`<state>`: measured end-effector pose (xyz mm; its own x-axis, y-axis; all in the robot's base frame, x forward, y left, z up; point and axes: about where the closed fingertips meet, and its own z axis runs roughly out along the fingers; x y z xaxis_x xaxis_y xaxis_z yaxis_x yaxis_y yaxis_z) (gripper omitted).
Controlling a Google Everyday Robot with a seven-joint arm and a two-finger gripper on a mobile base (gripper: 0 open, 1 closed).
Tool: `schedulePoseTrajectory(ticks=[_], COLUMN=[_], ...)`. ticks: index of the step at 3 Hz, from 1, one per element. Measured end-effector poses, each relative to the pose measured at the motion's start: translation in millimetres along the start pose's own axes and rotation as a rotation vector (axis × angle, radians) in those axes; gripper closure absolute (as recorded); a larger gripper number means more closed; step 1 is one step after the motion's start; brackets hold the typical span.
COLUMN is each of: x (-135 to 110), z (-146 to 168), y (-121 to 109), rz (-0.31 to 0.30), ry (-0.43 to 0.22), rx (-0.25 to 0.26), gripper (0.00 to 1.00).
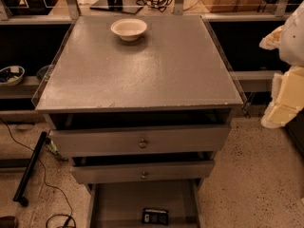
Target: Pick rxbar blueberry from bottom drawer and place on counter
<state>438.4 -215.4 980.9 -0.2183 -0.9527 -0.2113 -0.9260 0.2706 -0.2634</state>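
Observation:
The rxbar blueberry [155,216] is a small dark wrapped bar with pale label marks. It lies flat on the floor of the bottom drawer [118,203], near the drawer's front, and the drawer is pulled out furthest of the three. The counter [142,65] is the large grey cabinet top above. My gripper [281,101] hangs at the right edge of the view, pale and yellowish. It is beside the counter's right front corner, well above and to the right of the bar, and touches nothing.
A white bowl [128,29] stands near the back of the counter. Two upper drawers with small round knobs [142,143] are partly pulled out above the bottom one. Clear acrylic rims line the counter's sides. Cables [42,179] and a dark bar lie on the floor to the left.

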Motion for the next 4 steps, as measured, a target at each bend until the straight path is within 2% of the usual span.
schedulePoseTrajectory(ticks=[1, 2, 3, 4], x=[-0.3, 1.0, 0.6, 1.8], z=[-0.2, 14.4, 39.3, 74.7], y=[0.1, 5.2, 11.6, 19.1], rz=[0.0, 0.003, -0.011, -0.025], ry=[-0.002, -0.015, -0.013, 0.007], rx=[0.004, -0.018, -0.06, -0.128], gripper=[0.0, 0.0, 0.0, 0.0])
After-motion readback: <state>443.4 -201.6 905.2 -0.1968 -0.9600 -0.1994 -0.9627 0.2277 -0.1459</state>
